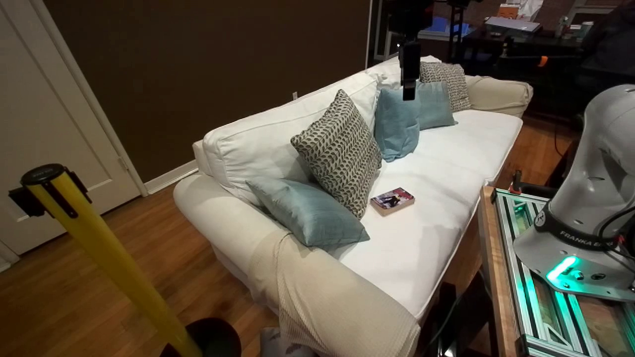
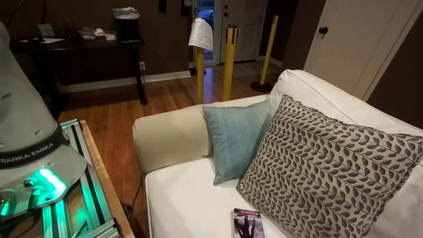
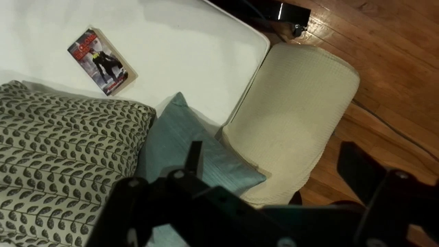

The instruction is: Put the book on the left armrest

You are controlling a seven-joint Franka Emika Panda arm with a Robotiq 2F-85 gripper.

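Fingers (image 3: 194,159): spread wide apart in the wrist view; nothing is held between them.
Book (image 3: 98,62): lies flat, cover up, on the white seat (image 3: 192,55), just beside the patterned cushion (image 3: 65,144).
Left armrest (image 3: 291,103): well apart from the book, which is not yet on it; in the wrist view a corner of the blue cushion (image 3: 176,135) overlaps its inner edge.
Gripper (image 1: 410,90): hangs above the sofa (image 1: 441,168), apart from the book; in an exterior view it shows nearly edge-on, so its opening cannot be read there.
Task status: judged to be at the outset, with no part of the transfer done. Outstanding are approach, grasp, lift, carry, set-down and release.
Wrist view: shows both fingers and the gap between them.
Far sofa arm (image 1: 498,95): visible in an exterior view, absent from the wrist view.
Handwritten sheet (image 2: 201,37): visible on a yellow post (image 2: 200,72) in an exterior view, where only the gripper's fingertips are in frame and the lower edge crops the book.
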